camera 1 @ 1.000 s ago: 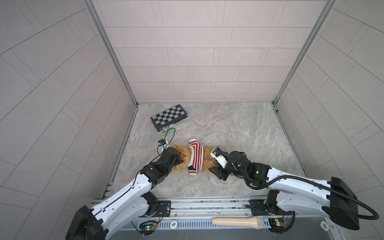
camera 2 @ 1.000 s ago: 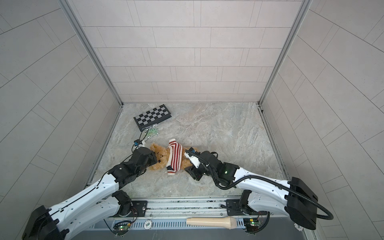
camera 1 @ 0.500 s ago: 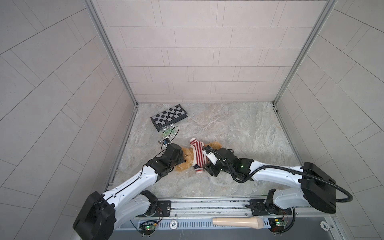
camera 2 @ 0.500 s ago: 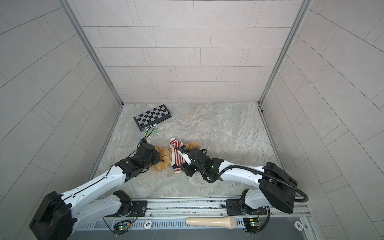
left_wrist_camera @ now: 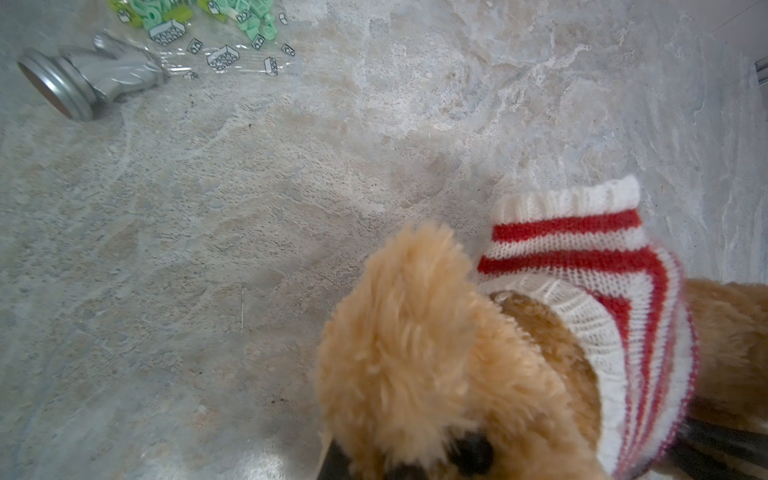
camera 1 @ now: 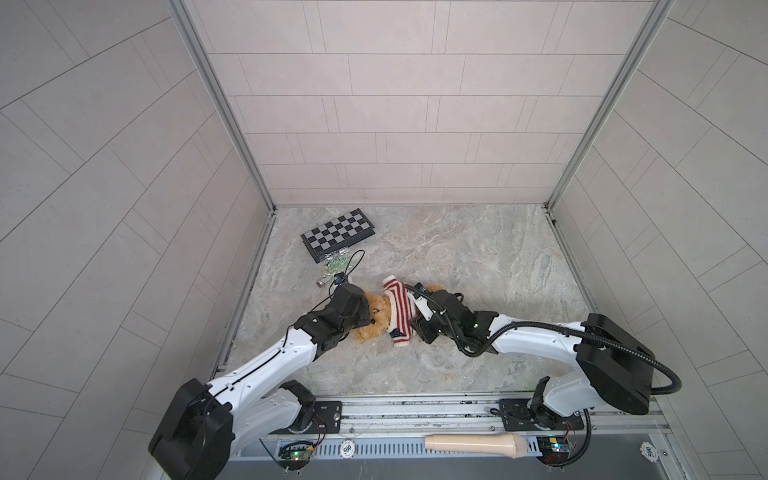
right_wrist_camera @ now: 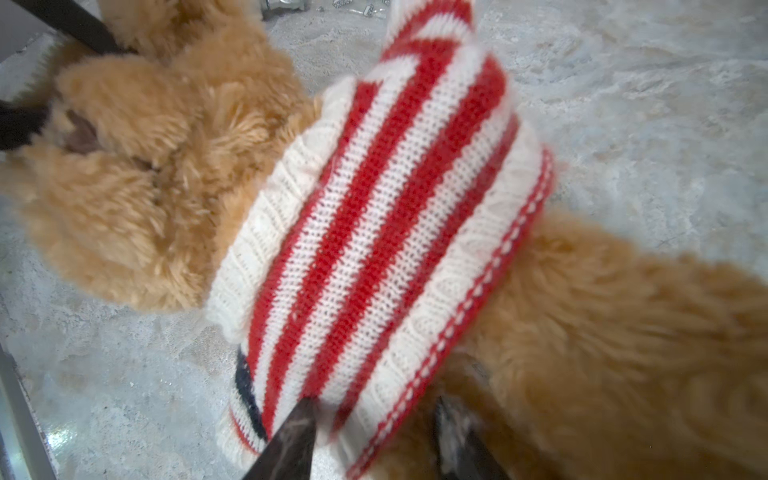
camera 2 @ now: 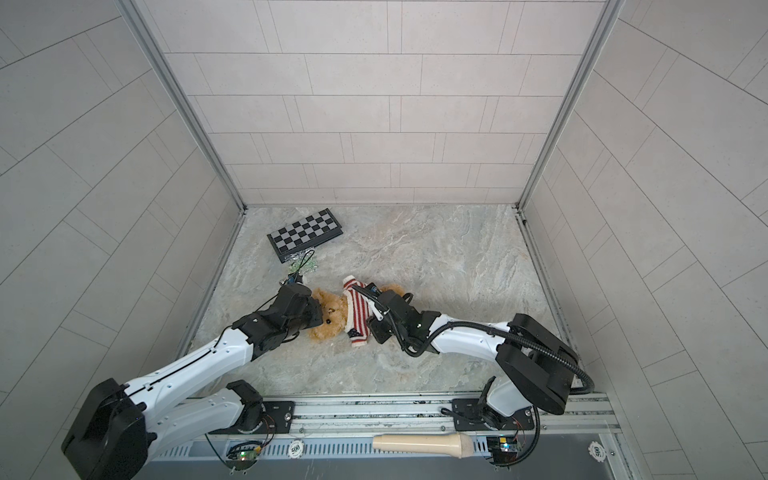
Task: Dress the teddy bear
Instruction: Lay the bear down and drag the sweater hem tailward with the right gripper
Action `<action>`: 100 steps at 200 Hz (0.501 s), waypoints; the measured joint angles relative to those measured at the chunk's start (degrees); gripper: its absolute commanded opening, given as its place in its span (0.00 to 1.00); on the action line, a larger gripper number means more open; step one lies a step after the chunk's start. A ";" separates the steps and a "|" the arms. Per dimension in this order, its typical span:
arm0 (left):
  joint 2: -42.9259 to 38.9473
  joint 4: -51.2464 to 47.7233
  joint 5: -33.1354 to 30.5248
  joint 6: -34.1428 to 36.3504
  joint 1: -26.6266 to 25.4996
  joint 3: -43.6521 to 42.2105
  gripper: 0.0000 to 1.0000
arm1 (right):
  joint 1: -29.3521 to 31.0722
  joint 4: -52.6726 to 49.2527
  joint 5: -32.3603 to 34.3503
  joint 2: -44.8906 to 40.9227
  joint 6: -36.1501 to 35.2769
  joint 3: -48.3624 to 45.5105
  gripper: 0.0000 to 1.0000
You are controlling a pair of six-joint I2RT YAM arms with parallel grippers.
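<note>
Over the last second the right end effector (right_wrist_camera: pixel 376 419) has pushed in from beside the bear's legs to the bottom hem of the striped sweater (camera 1: pixel 399 309). Its arm now stretches further across the middle, and the toy has turned slightly with it. In the right wrist view its two dark fingers (right_wrist_camera: pixel 291 444) stand partly apart, astride the hem. One lies against the knit and the other is sunk in the fur below. Whether they have bitten on the cloth cannot be told. The left end effector (camera 1: pixel 365 311) has shifted a little to the right and toward the far wall, along with the bear's head. It stays clamped on the teddy bear (camera 1: pixel 376 320), pinching fur at the top of the head.

The bear lies on the surface (camera 1: pixel 478 257), left of the middle, with its head toward the left arm and its legs toward the right arm. The sweater is already past the head and sits round the neck and chest, and bare fur shows below the hem. One sleeve juts toward the far wall and the other toward the near rail. No paw shows at either cuff, so it is unclear whether the arms are inside.

The neck step looks done. The right arm's reach suggests the work has turned to drawing the hem down over the belly, with the left grip as the anchor. The knit will stretch, and fur could get pinched along with it. The chessboard (camera 1: pixel 338 230) lies well apart, near the far left corner.
</note>
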 measured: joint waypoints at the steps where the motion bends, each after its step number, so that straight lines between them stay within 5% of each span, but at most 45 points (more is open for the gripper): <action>1: 0.02 0.00 0.02 0.02 0.00 0.02 0.00 | -0.02 -0.02 0.02 0.04 0.15 0.00 0.33; 52: 0.13 0.74 1.18 1.60 0.11 0.33 0.00 | -0.85 -1.75 -0.33 1.55 1.14 0.72 0.01; 100: -0.52 0.79 2.34 2.60 0.17 0.33 0.00 | -2.29 -4.26 -0.46 -2.82 2.91 -1.09 0.00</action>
